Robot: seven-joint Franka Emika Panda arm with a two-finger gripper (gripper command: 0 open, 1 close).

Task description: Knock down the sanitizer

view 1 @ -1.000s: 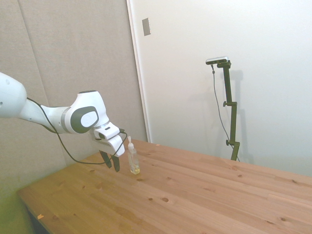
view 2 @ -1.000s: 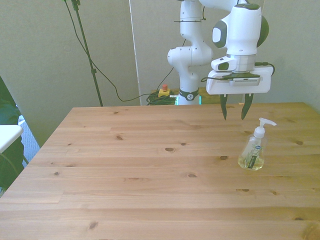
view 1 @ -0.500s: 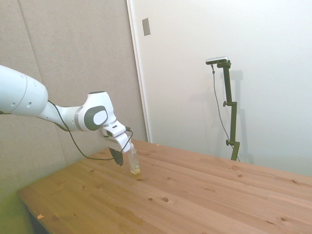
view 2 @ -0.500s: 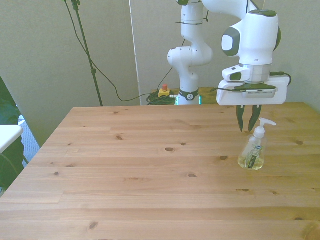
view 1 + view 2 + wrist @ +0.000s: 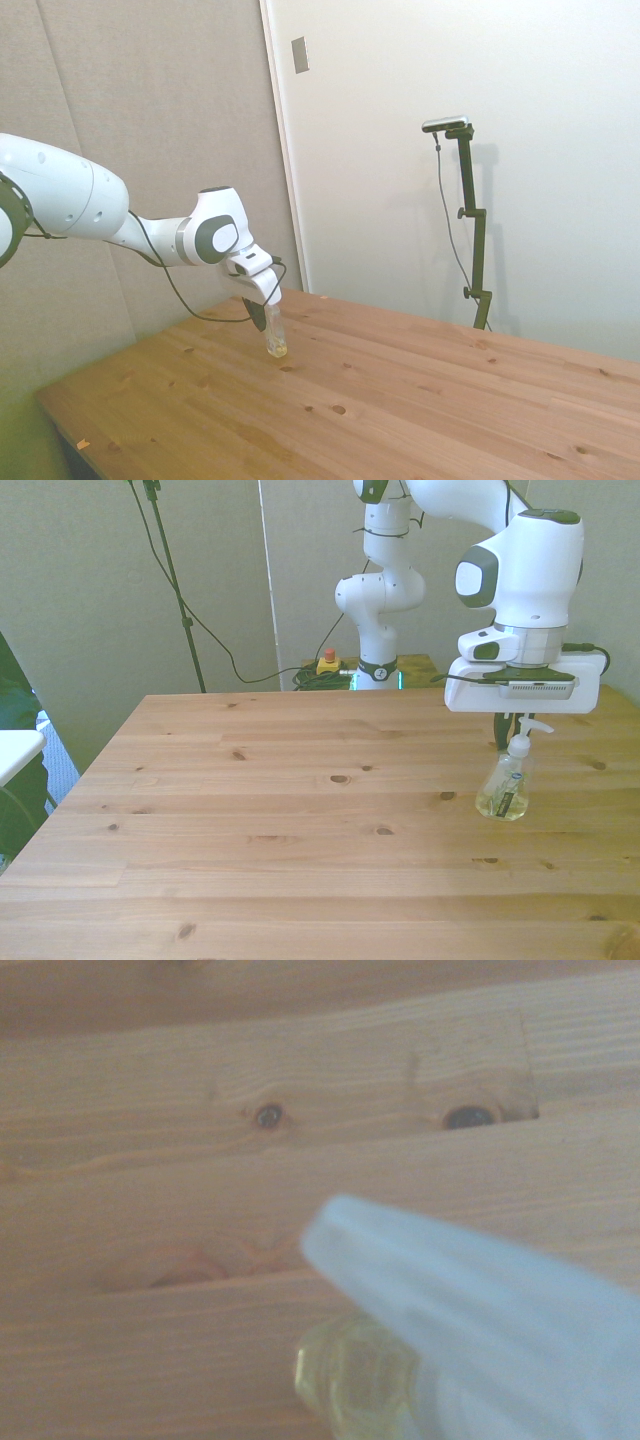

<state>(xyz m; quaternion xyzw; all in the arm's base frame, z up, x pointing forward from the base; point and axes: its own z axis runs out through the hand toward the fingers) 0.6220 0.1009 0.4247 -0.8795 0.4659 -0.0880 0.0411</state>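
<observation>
The sanitizer (image 5: 503, 790) is a small clear bottle with a white pump top and a little yellowish liquid. It stands upright on the wooden table (image 5: 300, 830), near the front view's right edge. My gripper (image 5: 510, 735) hangs right at the pump top, just behind it, and the white hand hides most of it. In the side view the gripper (image 5: 268, 312) overlaps the upper part of the sanitizer (image 5: 277, 342), near the table's far left side. The wrist view shows mostly bare table, with the sanitizer close up at the lower right, blurred.
Bare planks of the table (image 5: 420, 400) stretch away on the other sides of the bottle. Past the front view's left table edge are green leaves (image 5: 15, 800) and a white surface (image 5: 15, 748). Cables and a red button (image 5: 327, 656) lie behind the table.
The arm has swung toward the front view's right, from beside and behind the bottle to right at its pump top. The bottle still stands upright in the same spot.
</observation>
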